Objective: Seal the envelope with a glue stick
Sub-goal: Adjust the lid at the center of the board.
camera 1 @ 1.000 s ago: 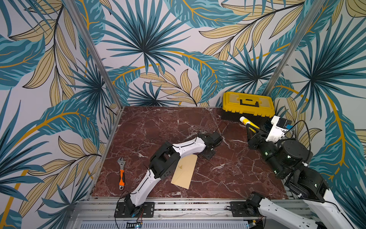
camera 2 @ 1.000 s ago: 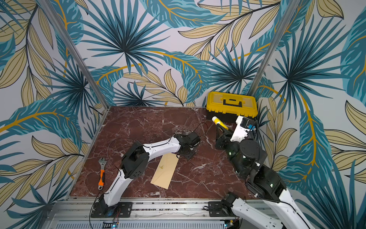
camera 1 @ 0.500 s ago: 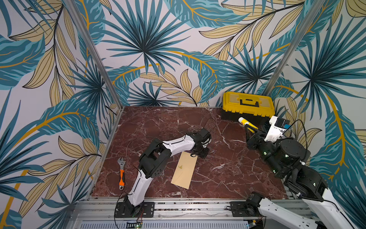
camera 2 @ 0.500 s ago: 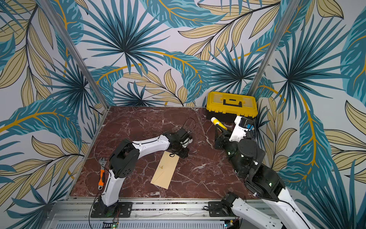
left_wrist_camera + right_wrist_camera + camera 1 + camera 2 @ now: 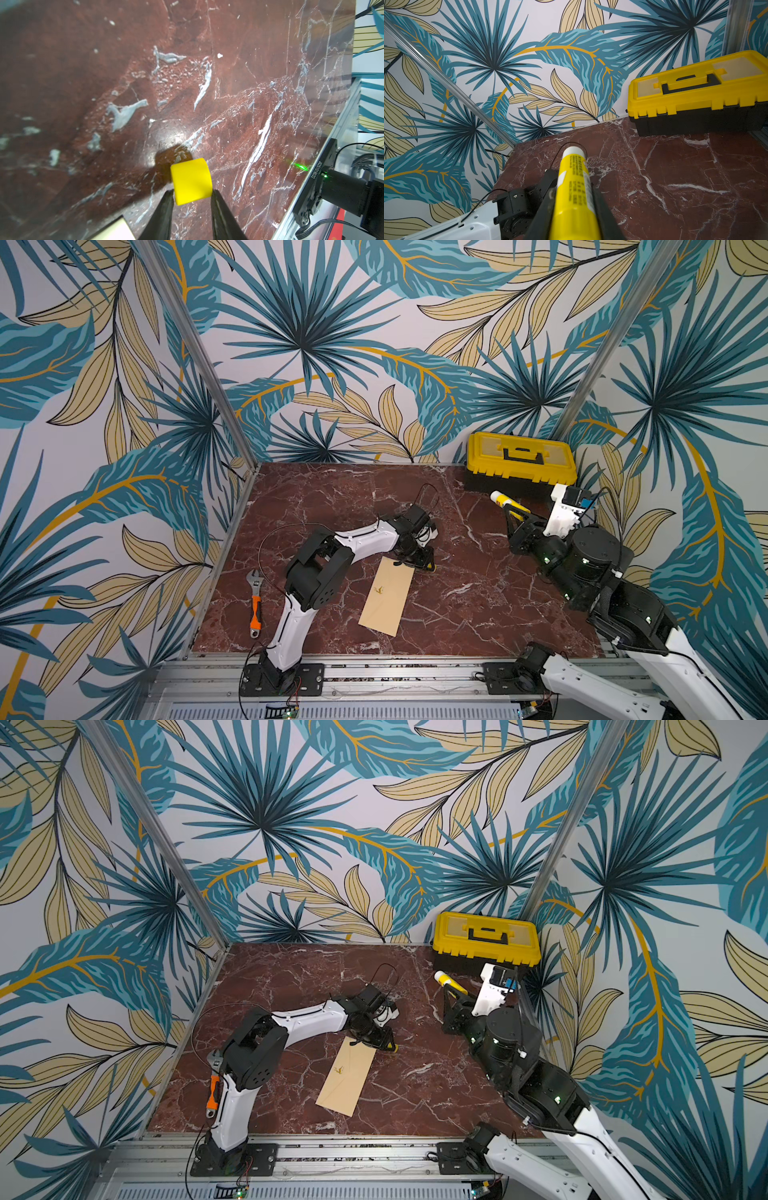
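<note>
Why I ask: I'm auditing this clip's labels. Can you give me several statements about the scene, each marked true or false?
1. The right hand grips the glue stick. True.
2. The glue stick is capped. False: its white tip is bare, and the yellow cap sits between the fingers of the left hand.
3. The envelope lies flat on the table. True.
4. The toolbox stands open. False: its yellow lid is closed.
5. The wrench lies on the envelope. False: it lies apart from it, near the table's edge.
</note>
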Tool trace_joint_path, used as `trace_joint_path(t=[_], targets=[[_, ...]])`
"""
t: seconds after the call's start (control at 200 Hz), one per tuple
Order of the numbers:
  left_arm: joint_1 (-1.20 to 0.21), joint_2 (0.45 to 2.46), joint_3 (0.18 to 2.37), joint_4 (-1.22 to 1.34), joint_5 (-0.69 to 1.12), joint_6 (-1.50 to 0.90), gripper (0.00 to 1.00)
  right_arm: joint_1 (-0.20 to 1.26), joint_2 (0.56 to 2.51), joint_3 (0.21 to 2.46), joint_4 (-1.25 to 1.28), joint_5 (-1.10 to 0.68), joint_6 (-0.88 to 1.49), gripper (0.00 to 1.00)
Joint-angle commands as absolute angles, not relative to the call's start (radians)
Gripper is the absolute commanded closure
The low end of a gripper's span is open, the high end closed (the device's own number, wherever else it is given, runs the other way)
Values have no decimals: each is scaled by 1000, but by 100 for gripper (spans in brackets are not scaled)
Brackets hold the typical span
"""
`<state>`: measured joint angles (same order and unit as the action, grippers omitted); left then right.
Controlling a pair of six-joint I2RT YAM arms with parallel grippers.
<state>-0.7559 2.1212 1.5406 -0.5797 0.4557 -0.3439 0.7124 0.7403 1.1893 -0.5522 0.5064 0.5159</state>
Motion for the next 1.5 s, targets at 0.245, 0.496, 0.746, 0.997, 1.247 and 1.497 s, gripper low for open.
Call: trace_joint_path(t=[0.245,0.496,0.746,0.997,1.247,1.497], targets=[[-759,2116,1581,-637,339,-290,63,712,766,1195,-535,482,517,100],[-757,2096,1578,-650,248,-273,62,712,774,1201,-535,476,515,100],[-734,1992,1507,-563,314,-323,60,711,864,1269,-652,435,516,100],[-646,1802,1329,-412,378,-422,60,701,1066,1370,-826,353,519,100],[-530,1621,1140,-363,382,-435,59,665,1372,1556,-1045,151,498,100],[-450,1498,1016,-359,385,-429,59,647,1670,1731,-1229,59,442,100]])
